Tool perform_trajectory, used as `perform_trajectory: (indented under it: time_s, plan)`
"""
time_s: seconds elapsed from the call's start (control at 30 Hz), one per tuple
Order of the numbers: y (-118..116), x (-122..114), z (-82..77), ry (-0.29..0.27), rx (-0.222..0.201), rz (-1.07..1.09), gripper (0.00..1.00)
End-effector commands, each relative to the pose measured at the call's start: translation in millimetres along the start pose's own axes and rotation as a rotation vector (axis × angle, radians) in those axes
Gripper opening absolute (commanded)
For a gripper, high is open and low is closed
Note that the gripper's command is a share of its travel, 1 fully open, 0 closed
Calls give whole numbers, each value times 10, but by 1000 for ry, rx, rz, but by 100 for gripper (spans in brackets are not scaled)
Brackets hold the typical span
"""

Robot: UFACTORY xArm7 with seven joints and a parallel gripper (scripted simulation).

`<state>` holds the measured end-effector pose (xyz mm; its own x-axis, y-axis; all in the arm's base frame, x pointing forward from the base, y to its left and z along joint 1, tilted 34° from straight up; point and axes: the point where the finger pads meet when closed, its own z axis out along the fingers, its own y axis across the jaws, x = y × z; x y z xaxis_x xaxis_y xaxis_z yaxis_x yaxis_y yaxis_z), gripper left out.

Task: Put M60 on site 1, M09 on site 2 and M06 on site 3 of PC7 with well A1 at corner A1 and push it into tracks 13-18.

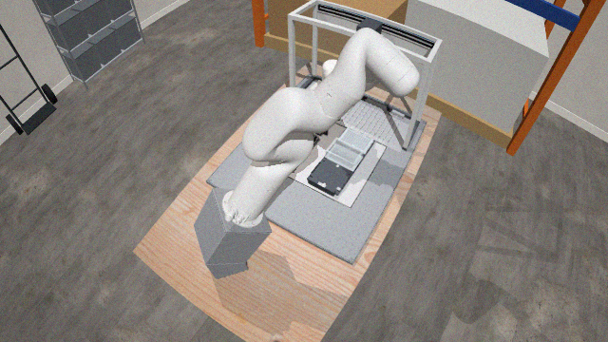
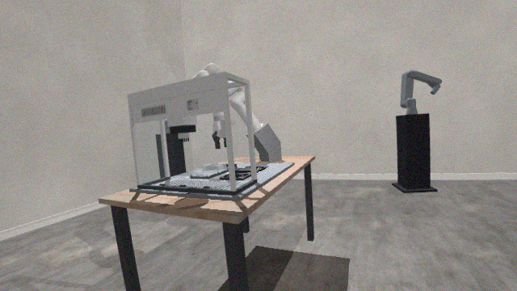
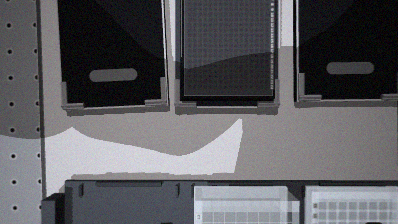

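Note:
In the wrist view three nests stand in a row at the top. The middle nest holds the fine-gridded 384-well plate M60 (image 3: pixel 227 50). The left nest (image 3: pixel 112 52) and the right nest (image 3: pixel 347 50) are empty. Carrier PC7 (image 3: pixel 130 202) lies along the bottom edge. Its left site is bare and dark, its middle site holds a plate (image 3: pixel 245 205), and its right site holds a plate (image 3: pixel 352 205). My gripper (image 2: pixel 219 141) hangs open and empty above the nests; its fingers do not show in the wrist view. In the overhead view the carrier (image 1: pixel 343 161) lies on the apron beside my arm.
The white instrument frame (image 1: pixel 363 57) stands over the loading rails (image 1: pixel 370 119) beyond the carrier. A perforated deck strip (image 3: pixel 20 110) runs down the left of the wrist view. My arm hides the nests in the overhead view.

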<state>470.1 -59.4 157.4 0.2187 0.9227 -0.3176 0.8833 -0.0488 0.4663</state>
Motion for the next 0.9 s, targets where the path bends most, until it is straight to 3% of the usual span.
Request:
perform_trajectory:
  time_s: [0.0,0.87]
  plan:
    - [23,207,59,0,-2,1,100]
    - [-47,1383,224,1,-2,1,100]
